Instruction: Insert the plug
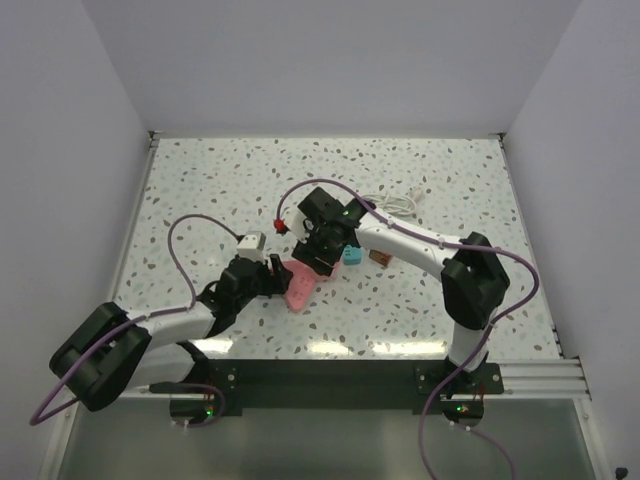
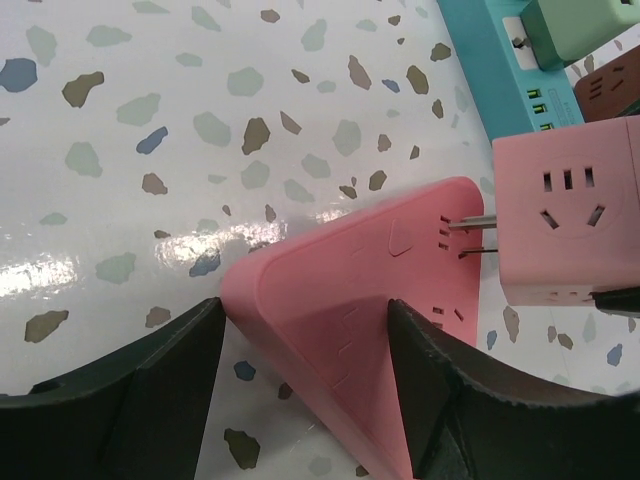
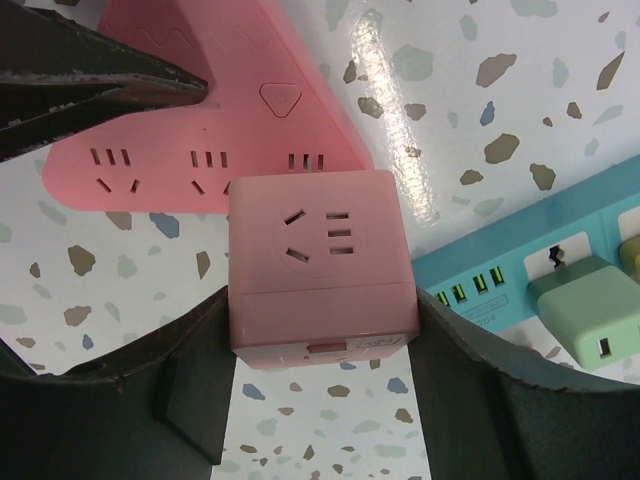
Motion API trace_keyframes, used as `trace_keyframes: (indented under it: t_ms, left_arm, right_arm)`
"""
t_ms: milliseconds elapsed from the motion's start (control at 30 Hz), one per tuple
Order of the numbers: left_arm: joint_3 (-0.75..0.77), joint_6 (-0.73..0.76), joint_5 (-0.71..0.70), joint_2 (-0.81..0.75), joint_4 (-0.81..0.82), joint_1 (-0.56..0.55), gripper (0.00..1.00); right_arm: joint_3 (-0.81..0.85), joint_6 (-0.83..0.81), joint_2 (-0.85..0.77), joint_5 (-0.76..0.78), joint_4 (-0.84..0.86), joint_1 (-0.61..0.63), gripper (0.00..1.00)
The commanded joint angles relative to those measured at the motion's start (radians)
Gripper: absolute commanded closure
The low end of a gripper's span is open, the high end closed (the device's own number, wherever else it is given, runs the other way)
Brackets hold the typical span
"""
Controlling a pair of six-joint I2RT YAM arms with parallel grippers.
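A pink cube plug point(image 3: 320, 260) sits between the fingers of my right gripper point(image 3: 322, 300), which is shut on its two sides. In the left wrist view the cube point(image 2: 565, 220) shows two metal prongs point(image 2: 470, 225) whose tips meet a socket of the pink wedge-shaped power strip point(image 2: 350, 290). The strip point(image 3: 150, 170) is held at a tilt. My left gripper point(image 2: 305, 310) is closed on the strip's narrow end: one fingertip at its corner, the other over its sloped face. From above, the left gripper point(image 1: 275, 278) and right gripper point(image 1: 322, 255) meet over the strip point(image 1: 300, 288).
A teal power strip point(image 3: 500, 270) with a green adapter point(image 3: 585, 310) plugged in lies just right of the cube. A brown block point(image 1: 379, 257) sits beside it. A white cable point(image 1: 395, 205) is coiled farther back. A white camera sits behind the left gripper.
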Motion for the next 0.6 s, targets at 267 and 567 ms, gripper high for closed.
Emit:
trace_keyframes:
  t_ms: [267,567]
  left_arm:
    - [0.065,0.103,0.038,0.041,0.065,0.011,0.33]
    - [0.07,0.123,0.052,0.049,0.076,0.012,0.34]
  right_arm:
    - [-0.003,0.009,-0.029,0.018,-0.061,0.022,1.0]
    - [0.027,0.025,0.009,0.043,-0.071,0.027,1.0]
